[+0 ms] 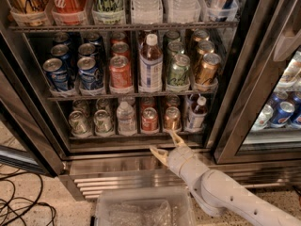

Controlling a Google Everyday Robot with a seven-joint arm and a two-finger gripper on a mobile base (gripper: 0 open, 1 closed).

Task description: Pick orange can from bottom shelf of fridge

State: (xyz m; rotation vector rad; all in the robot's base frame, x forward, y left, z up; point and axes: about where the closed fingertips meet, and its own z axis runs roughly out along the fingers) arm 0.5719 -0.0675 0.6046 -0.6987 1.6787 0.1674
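Reaching: gripper (163, 142) on approach to orange can (172, 118), no contact yet, nothing held.
gripper: fingers spread wide, empty; sits just below and slightly left of orange can, outside the fridge (229, 102).
upper finger (175, 138): tip points up at orange can's base, near it but apart; front rail of bottom shelf (117, 136) lies between.
lower finger (157, 152): juts out left, lower down from orange can, roughly under red can (149, 119).
orange can: upright at the front of bottom shelf, silver top up, in full view.
red can: just left of orange can, close beside it, same size, wrong one.
small bottle (197, 112): just right of orange can.
water bottle (126, 118): left of orange can, beyond red can.
gold can (207, 69): up and right of orange can, one rack higher, not the target.
bin (141, 206): well below orange can, next to the arm (235, 197).
done: fridge stands open, gripper lined up close to the right column.
left: lift gripper over the rail, go in around orange can, close, raise it, draw it out.
progress: early, the whole grasp is ahead.
risk: neighbours sit tight on both sides of orange can, so a finger may nudge red can or small bottle.
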